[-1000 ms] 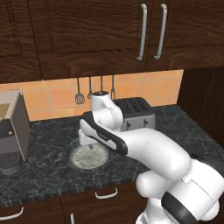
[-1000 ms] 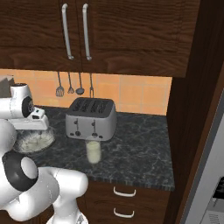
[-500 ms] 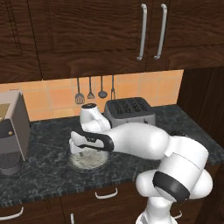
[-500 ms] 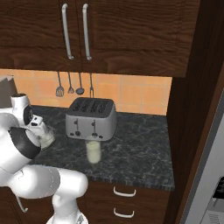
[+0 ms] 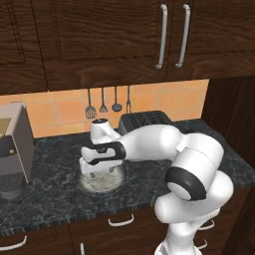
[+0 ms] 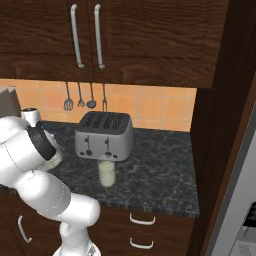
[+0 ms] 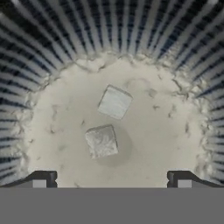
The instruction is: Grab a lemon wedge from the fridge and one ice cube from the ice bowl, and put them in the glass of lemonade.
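Hand view: gripper (image 7: 111,179), jaws wide and empty, above the ice bowl (image 7: 52,52); nearer ice cube (image 7: 101,141), probably slick and rigid, wants flat opposite faces.

A dark marbled countertop (image 5: 55,194) is carrying everything. The ice bowl (image 5: 101,182) is sitting near its front edge, a coffee machine (image 5: 15,149) is standing at the left end, a silver toaster (image 6: 104,135) is resting toward the back wall, and the glass of lemonade (image 6: 106,173) is standing just before it.
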Robot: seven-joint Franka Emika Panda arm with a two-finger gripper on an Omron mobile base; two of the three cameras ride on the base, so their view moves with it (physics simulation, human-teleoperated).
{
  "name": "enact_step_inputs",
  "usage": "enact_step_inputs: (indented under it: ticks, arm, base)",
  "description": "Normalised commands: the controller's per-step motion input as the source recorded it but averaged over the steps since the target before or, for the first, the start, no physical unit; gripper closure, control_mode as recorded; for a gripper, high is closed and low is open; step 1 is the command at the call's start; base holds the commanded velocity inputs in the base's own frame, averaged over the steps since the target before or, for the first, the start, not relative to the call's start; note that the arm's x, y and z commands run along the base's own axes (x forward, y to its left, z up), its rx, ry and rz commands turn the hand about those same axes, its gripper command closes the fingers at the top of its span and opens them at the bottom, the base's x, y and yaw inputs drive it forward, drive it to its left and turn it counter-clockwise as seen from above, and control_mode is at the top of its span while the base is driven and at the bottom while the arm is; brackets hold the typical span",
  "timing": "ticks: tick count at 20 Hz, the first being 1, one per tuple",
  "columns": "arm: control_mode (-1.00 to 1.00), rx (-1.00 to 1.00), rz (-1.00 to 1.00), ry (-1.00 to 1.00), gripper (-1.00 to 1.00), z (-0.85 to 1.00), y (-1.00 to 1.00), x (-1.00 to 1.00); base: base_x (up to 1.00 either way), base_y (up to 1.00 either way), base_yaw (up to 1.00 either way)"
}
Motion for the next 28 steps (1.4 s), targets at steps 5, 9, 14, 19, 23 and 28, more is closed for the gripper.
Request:
enact_step_inputs:
  ticks: [5, 9, 14, 19, 23, 28]
  arm:
    - [-1.00, -0.01, 0.00, 0.00, -1.00, -0.03, 0.00, 0.11]
    - [-1.00, -0.01, 0.00, 0.00, -1.00, 0.00, 0.00, 0.02]
    - [-1.00, -0.04, 0.00, -0.04, -1.00, -0.45, 0.00, 0.00]
    - [-1.00, 0.00, 0.00, -0.02, -1.00, -0.36, 0.00, 0.00]
    - [-1.00, 0.00, 0.00, -0.08, -1.00, 0.00, 0.02, -0.05]
    - [-1.00, 0.00, 0.00, -0.13, -1.00, -0.09, 0.00, -0.08]
  base:
    - [0.00, 0.00, 0.00]
    - [0.00, 0.00, 0.00]
    - [0.00, 0.00, 0.00]
    - [0.00, 0.00, 0.00]
    - [0.00, 0.00, 0.00]
    - [0.00, 0.00, 0.00]
